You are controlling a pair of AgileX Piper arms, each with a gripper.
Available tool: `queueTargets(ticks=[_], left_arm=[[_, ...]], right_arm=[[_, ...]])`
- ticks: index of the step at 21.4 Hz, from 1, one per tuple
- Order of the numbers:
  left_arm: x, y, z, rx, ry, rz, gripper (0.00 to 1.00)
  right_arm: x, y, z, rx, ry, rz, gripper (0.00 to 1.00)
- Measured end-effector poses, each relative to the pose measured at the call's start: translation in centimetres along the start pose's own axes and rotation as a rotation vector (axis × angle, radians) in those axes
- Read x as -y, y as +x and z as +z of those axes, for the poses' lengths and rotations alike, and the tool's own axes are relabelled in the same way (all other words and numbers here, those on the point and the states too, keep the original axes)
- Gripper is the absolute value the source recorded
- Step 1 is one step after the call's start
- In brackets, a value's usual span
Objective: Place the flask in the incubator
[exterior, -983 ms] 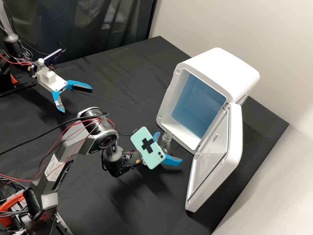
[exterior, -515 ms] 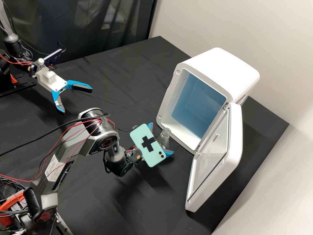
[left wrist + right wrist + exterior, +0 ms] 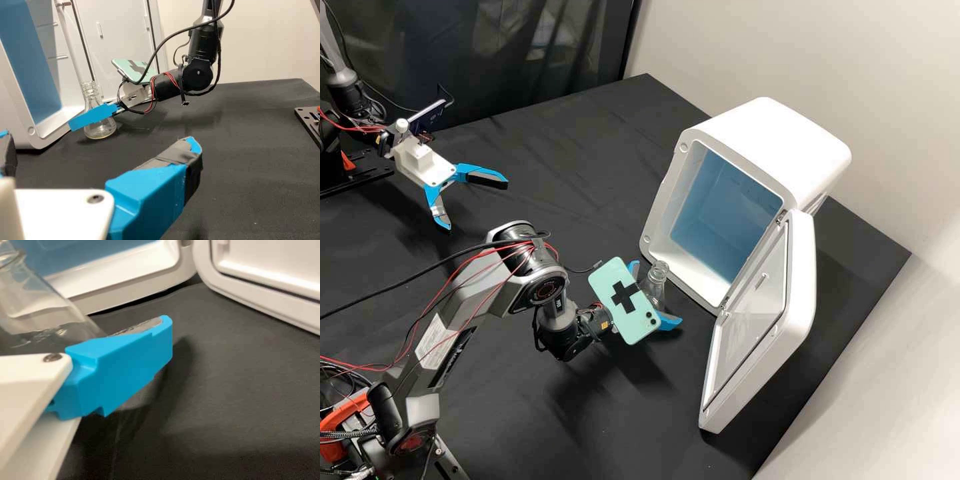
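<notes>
One second back spread wide; the right gripper [image 3: 655,295] still spread wide around the flask, glass upright on the bench [image 3: 587,153] at 7 o'clock of the open incubator [image 3: 773,143]. Probably ready for pinching. At 10 o'clock, left gripper [image 3: 473,201] agape, empty.
</notes>
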Motion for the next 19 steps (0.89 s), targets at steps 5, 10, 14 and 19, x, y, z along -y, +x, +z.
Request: queueTargets(ticks=[5,10,14,19], left_arm=[[-0.01,0.0,0.0,0.0,0.0,0.001,1.0],[-0.01,0.0,0.0,0.0,0.0,0.001,1.0],[-0.01,0.01,0.03,0.002,0.0,0.001,1.0],[0.18,-0.17,0.1,0.001,-0.004,-0.007,1.0]], right_arm=[[-0.19,0.0,0.12,0.016,-0.02,0.024,1.0],[-0.19,0.0,0.12,0.016,-0.023,0.024,0.0],[-0.34,-0.33,-0.19,0.009,-0.008,0.027,0.0],[-0.89,-0.96,-0.86,-0.013,0.0,0.045,0.0]])
